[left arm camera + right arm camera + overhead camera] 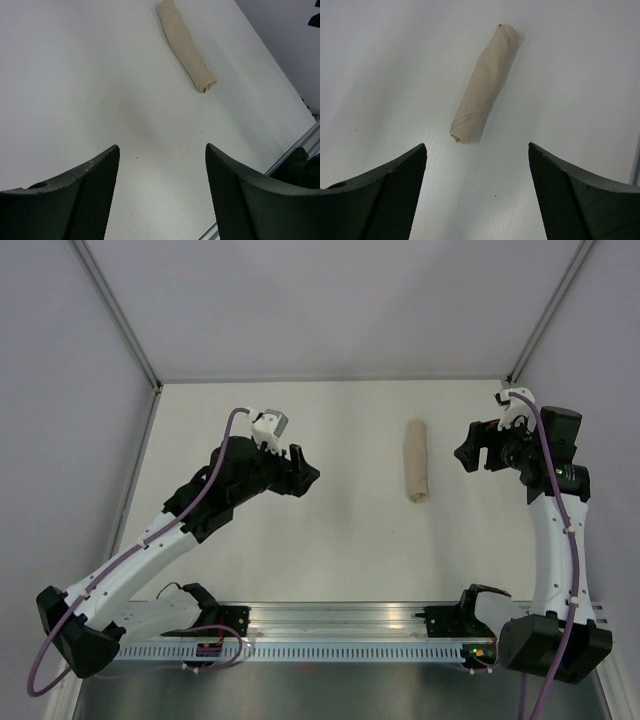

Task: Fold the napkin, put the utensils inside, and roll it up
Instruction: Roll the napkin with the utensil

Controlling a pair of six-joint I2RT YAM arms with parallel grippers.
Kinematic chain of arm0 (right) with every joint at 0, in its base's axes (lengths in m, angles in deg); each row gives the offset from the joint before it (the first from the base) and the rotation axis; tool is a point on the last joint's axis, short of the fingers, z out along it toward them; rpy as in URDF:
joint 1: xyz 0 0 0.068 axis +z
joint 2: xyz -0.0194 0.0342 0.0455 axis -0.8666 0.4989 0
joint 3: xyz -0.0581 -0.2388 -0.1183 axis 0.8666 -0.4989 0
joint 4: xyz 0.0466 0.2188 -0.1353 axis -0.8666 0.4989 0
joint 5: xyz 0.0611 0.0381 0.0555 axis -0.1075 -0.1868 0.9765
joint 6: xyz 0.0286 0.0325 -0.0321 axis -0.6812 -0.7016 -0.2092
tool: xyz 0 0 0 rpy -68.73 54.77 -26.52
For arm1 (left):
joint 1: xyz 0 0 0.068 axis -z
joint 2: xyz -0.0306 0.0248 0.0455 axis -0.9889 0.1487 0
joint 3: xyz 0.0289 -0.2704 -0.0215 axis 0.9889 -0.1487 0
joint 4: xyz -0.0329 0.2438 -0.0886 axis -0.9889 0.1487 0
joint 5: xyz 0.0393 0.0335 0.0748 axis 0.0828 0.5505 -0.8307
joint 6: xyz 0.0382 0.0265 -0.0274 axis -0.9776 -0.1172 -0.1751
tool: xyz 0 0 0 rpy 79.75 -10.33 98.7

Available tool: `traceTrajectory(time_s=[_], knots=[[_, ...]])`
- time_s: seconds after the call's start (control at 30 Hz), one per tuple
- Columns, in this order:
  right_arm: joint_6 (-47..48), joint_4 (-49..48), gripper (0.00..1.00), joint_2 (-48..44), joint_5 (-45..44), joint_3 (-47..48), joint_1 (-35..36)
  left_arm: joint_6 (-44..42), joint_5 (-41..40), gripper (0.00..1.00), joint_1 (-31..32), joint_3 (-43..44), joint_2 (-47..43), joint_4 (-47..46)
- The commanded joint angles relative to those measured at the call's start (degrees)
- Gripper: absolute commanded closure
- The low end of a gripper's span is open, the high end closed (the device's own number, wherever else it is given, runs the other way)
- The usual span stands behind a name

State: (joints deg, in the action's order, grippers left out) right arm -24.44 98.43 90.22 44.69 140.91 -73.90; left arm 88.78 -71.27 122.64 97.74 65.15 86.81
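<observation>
On the table (330,550), one rolled napkin (415,461) between two arms

One tan roll lies right of centre, lengthwise from near to far. The left gripper (162,150) and right gripper (476,147) hang clear of it, one on each side, both with jaws spread.

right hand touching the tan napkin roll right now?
Apart. The right wrist view shows the right hand open, with a strip of bare white table between both of its fingers and the rolled tan cloth napkin.
</observation>
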Motion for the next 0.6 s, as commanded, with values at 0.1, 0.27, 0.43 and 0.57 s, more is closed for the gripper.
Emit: traceTrajectory(time_s=[0.1, 0.27, 0.43, 0.57], knots=[[0.54, -2.94, 0.12, -2.69, 0.76, -5.85, -0.06, -4.49, -0.23, 0.25, -1.29, -2.93, -5.73, 3.76], [0.89, -3.38, 0.12, -1.81, 0.77, -5.58, -0.06, -4.5, -0.23, 0.25, -1.55, -3.54, -6.17, 3.76], [1.5, -3.64, 0.12, -2.42, 0.5, -6.37, -0.06, -4.14, 0.65, 0.25, -1.46, -3.81, -5.73, 2.97], [1.42, -4.0, 0.1, -2.95, 0.42, -7.07, -0.06, -4.05, 1.18, 0.25, -1.55, -4.07, -5.91, 2.88]])
